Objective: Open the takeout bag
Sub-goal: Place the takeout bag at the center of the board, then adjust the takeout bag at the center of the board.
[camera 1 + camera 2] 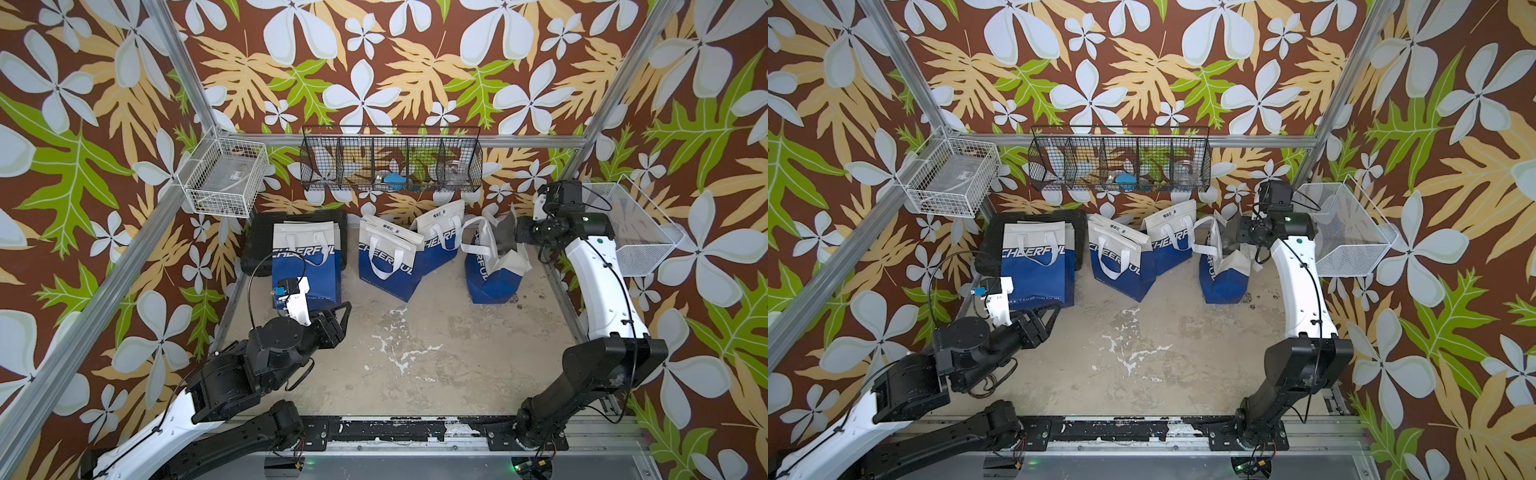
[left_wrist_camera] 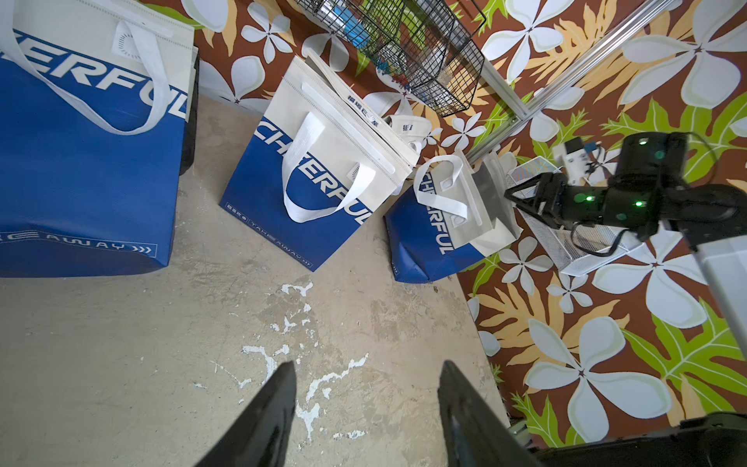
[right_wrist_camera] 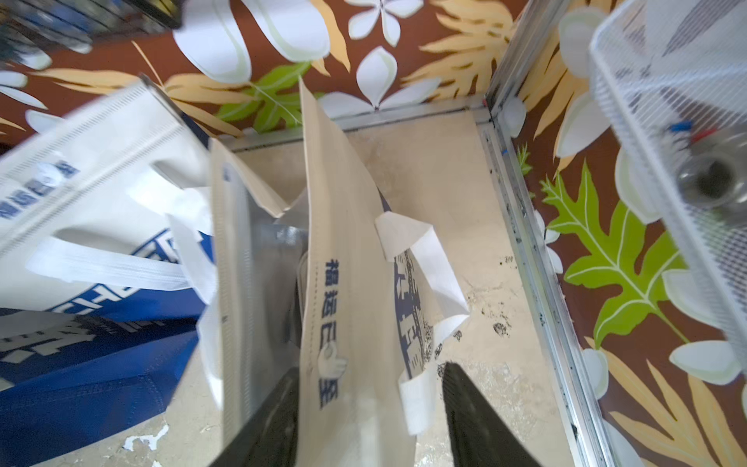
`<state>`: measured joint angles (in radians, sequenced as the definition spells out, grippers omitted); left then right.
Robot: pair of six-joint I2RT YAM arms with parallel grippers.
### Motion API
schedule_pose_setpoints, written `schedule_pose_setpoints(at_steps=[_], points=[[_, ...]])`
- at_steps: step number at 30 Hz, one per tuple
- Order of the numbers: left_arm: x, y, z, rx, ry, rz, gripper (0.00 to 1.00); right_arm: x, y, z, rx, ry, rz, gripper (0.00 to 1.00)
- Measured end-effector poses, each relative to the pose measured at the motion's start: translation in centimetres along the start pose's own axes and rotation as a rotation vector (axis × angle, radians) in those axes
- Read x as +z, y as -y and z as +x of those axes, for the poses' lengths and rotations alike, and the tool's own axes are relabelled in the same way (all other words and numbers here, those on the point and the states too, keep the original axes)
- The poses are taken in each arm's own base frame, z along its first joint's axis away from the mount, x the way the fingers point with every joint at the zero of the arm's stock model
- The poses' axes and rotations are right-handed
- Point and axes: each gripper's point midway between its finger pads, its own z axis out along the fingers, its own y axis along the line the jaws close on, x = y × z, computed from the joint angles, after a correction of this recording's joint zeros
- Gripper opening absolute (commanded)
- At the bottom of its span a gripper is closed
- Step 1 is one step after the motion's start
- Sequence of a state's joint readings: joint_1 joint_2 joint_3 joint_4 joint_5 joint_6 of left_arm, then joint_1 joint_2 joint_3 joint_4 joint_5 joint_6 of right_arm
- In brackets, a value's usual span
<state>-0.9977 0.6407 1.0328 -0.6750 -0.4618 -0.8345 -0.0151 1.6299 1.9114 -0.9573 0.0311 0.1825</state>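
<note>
Takeout bag (image 1: 490,276) stood upright near back right corner of table (image 1: 436,357), other bags (image 1: 386,266) to its left. Mouth pointed up, gaping, silver lining (image 3: 262,283) showing; mouth's long axis ran front to back, printed blue face turned left. Right gripper (image 3: 370,366) hung over mouth, jaws spread wide, cream side wall (image 3: 347,242) between them, not clamped. Left gripper (image 2: 367,364) hovered over table's left side, jaws apart, holding nothing.

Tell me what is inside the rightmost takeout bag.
Inside the rightmost takeout bag, only silver lining shows. The bottom is covered by the bag's own cream wall, so contents cannot be told.
</note>
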Motion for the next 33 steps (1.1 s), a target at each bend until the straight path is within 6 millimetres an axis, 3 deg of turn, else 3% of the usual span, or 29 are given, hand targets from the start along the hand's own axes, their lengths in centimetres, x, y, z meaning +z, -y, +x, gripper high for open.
schedule_pose_setpoints(at_steps=[4,7,10,14,19,26,33], points=[[0.4,-0.7,0.6,0.011,-0.004,-0.023,0.61,-6.9,-4.7,-2.9,-0.081,0.197,-0.059,0.70],[0.5,-1.3,1.2,0.014,-0.011,-0.032,0.60,-9.8,-9.2,-2.3,-0.143,0.276,-0.151,0.66],[0.7,-1.9,1.8,0.011,-0.019,-0.036,0.59,-7.3,-12.0,1.8,-0.181,0.211,-0.233,0.49],[1.0,-2.7,3.0,-0.002,-0.037,-0.039,0.57,-0.7,-14.3,7.2,-0.175,0.064,-0.301,0.49],[0.8,-3.7,4.2,-0.028,-0.052,-0.024,0.58,3.2,-18.6,9.8,-0.145,0.015,-0.454,0.47],[0.0,-3.5,3.2,-0.050,-0.022,-0.005,0.58,3.8,-26.6,13.1,-0.197,-0.002,-0.625,0.43],[-1.0,-4.0,1.5,-0.050,0.037,-0.047,0.60,1.6,-33.6,16.5,-0.259,-0.031,-0.773,0.45]])
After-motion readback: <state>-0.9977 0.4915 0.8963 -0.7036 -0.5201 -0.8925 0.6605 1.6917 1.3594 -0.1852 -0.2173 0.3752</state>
